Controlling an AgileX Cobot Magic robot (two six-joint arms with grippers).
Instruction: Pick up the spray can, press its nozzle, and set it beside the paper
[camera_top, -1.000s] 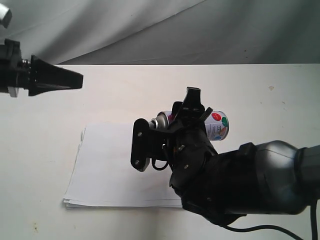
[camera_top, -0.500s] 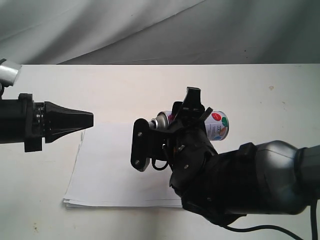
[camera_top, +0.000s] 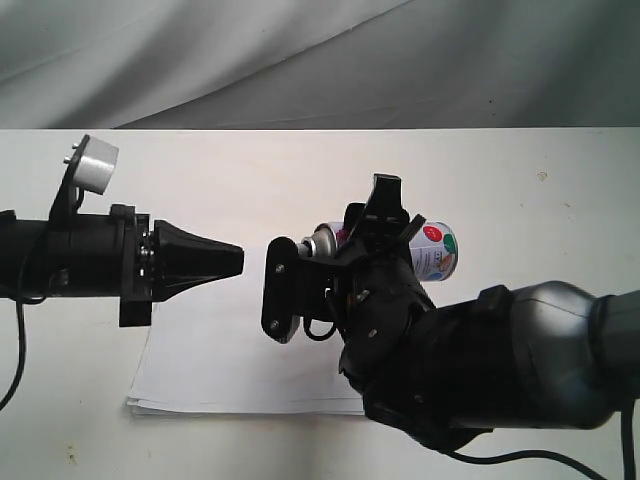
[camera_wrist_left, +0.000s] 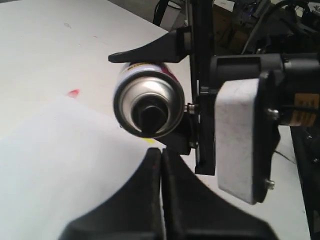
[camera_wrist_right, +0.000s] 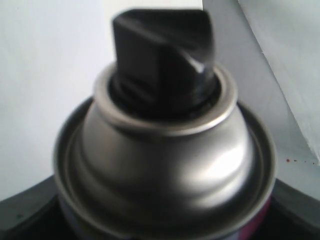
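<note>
My right gripper (camera_top: 382, 235) is shut on the spray can (camera_top: 436, 250) and holds it lying level above the table, at the right edge of the paper (camera_top: 210, 350). The can's silver dome (camera_top: 321, 242) points left. In the right wrist view the black nozzle (camera_wrist_right: 162, 55) rises from the dome (camera_wrist_right: 165, 165), untouched. My left gripper (camera_top: 238, 260) is shut and empty, its tip aimed at the nozzle with a small gap between them. In the left wrist view its closed tips (camera_wrist_left: 161, 152) sit just below the nozzle (camera_wrist_left: 150, 116).
A black plate (camera_top: 280, 290) on the right wrist hangs beside the can's dome, close to the left gripper's tip. A grey cloth (camera_top: 300, 60) hangs behind the white table (camera_top: 520, 180). A small red mark (camera_wrist_left: 73, 93) lies on the table.
My left gripper has moved right across the paper's left side toward the nozzle. The right gripper and the can have stayed still.
</note>
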